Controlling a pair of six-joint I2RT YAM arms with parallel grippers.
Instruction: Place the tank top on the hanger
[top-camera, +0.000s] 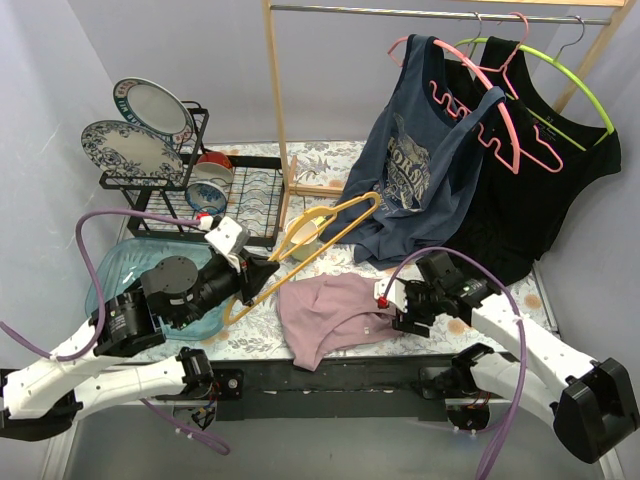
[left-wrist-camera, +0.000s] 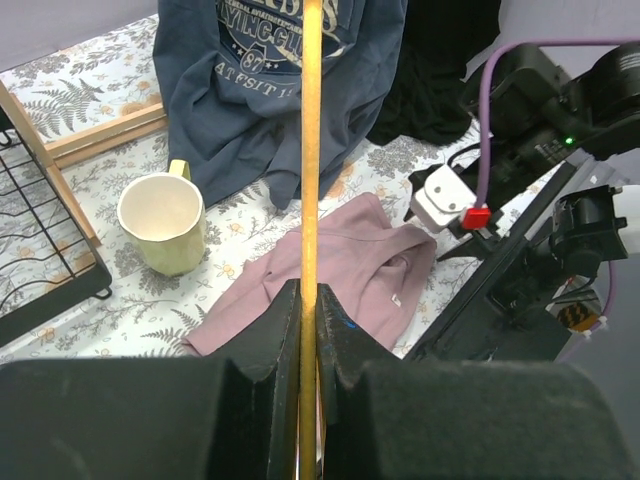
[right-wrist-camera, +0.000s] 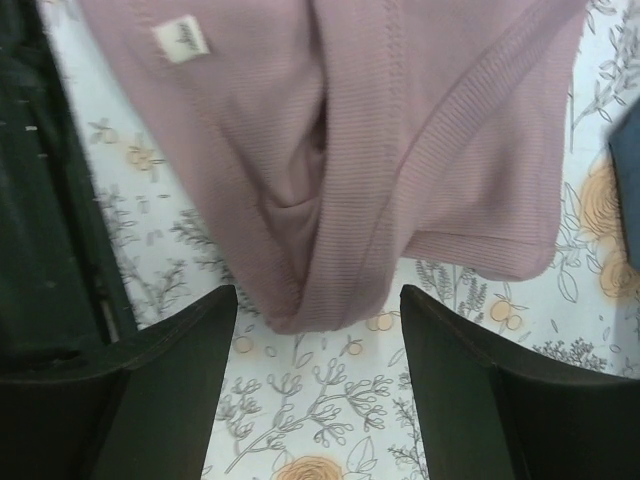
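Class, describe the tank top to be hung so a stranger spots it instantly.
Start at the wooden clothes rail. Below its hanging garments, the tank top lies crumpled on the floral table. It alone is plain dusty pink; they are navy and black.

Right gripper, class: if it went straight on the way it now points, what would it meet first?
Most likely the pink tank top: its folded edge lies straight ahead of the right gripper, between its open fingers; how far is unclear.
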